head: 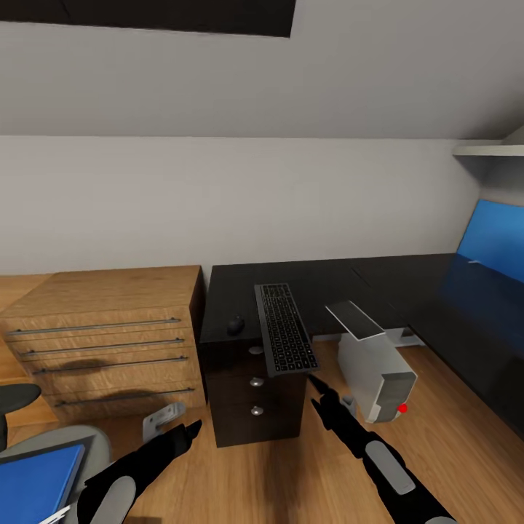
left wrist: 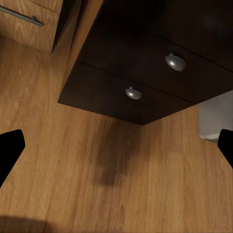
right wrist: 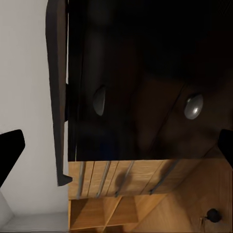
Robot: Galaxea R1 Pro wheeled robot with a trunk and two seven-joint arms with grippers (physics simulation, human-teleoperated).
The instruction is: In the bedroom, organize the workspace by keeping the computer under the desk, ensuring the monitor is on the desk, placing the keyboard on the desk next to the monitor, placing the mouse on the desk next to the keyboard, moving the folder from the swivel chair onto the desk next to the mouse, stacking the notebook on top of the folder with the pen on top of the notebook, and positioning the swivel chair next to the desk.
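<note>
I see both sets of jaws spread wide and empty: my right gripper (head: 314, 381) hovers just off the near end of the keyboard (head: 285, 328), and my left gripper (head: 191, 427) hangs low in front of the desk (head: 240, 287) drawers. The keyboard lies on the desk with that end overhanging the front edge, the mouse (head: 235, 324) just beside it toward the wooden dresser (head: 109, 342). The computer (head: 372, 362) stands on the floor by the desk's open side, the blue monitor (head: 495, 244) is at the desk's far end, and the blue folder (head: 36, 484) rests on the swivel chair (head: 80, 440), well apart from the desk.
</note>
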